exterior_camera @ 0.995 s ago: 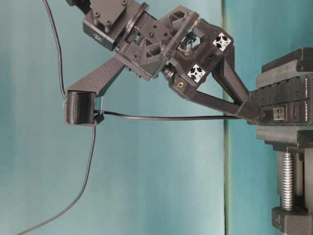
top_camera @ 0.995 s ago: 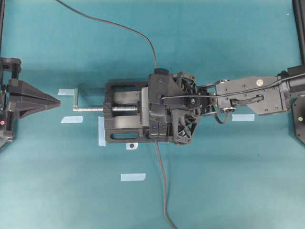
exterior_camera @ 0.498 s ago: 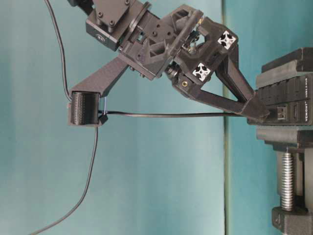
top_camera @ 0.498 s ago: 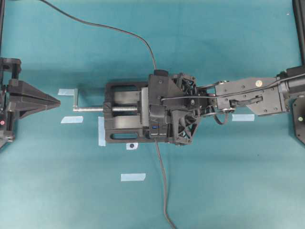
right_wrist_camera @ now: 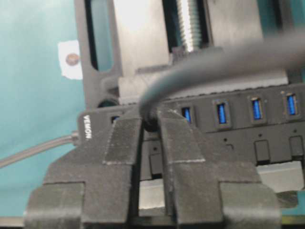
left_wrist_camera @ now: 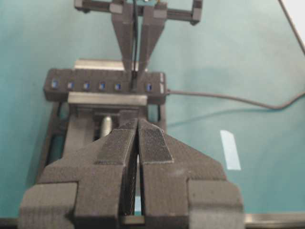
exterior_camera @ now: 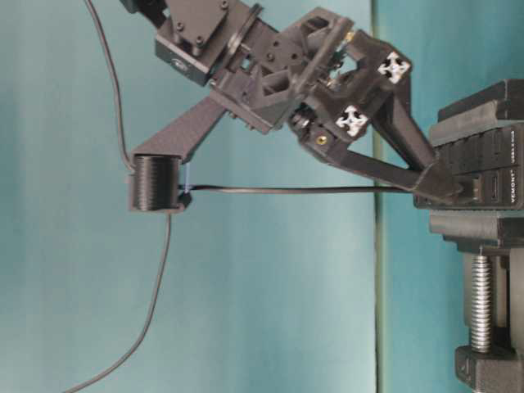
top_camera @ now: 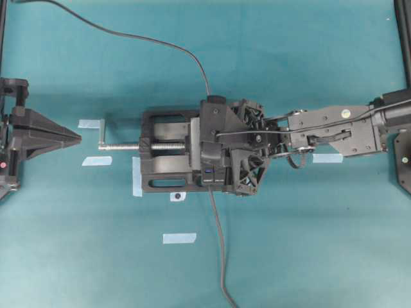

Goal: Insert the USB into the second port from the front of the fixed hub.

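- Overhead exterior view: the right claw [top_camera: 207, 168] reaches across a black metal bench vise [top_camera: 168, 160] in the middle of the teal tabletop [top_camera: 308, 250]; the vise's silver screw and crank handle [top_camera: 119, 145] stick out toward the left.
- Left claw [top_camera: 78, 135] sits at the left edge of that view, well apart from the vise, its two black wedge fingers pressed together and holding nothing; the left wrist view shows its ribbed pads [left_wrist_camera: 150, 145] meeting with almost no gap.
- Fixed hub [right_wrist_camera: 248, 119], a long narrow black bar with a row of small blue ports and square buttons, is clamped in the vise.
- Right claw is pinched narrowly on the small black USB plug [right_wrist_camera: 150, 125], which shows only as a dark lump between the fingertips; its thin black cable [right_wrist_camera: 224, 59] arcs up and away from there.
- Right wrist view puts the plug at the hub's port row, near the end printed with white lettering; how deep it sits cannot be told.
- Table-level view shows the right claw's fingertips [exterior_camera: 446, 184] touching the hub's face, with the cable running level back to a ribbed black cylinder [exterior_camera: 155, 183] on the arm.
- Several strips of pale blue tape [top_camera: 179, 238] lie on the tabletop around the vise.
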You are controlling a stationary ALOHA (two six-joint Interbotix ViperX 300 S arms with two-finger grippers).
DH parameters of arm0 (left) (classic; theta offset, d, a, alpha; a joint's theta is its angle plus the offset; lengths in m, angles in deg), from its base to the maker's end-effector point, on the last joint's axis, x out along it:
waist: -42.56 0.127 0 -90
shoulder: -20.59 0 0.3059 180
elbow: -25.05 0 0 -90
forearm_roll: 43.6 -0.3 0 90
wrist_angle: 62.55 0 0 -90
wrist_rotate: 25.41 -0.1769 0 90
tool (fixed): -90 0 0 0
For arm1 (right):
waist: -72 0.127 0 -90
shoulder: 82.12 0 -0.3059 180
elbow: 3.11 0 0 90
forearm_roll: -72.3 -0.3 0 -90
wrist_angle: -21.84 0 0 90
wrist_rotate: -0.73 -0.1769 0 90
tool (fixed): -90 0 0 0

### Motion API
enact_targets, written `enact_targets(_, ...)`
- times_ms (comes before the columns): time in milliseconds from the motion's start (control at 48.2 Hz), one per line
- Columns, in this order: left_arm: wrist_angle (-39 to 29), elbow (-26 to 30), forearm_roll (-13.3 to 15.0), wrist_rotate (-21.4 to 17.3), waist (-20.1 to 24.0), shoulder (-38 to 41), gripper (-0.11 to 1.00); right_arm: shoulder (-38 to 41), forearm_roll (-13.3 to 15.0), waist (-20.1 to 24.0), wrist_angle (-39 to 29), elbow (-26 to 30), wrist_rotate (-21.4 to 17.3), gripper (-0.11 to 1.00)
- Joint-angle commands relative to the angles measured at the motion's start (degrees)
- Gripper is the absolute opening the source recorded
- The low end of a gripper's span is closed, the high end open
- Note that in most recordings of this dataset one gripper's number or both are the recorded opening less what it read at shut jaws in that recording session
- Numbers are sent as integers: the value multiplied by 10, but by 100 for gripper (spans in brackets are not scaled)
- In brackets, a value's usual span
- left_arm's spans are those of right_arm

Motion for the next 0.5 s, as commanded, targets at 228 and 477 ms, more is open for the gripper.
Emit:
enact_targets(228, 3, 6, -1, 2, 0, 3, 0, 14, -2, 5, -6, -4, -5, 6)
enact_targets(477, 3, 5, -1, 2, -1, 3, 0, 18, -2, 7, -5, -3, -5, 6)
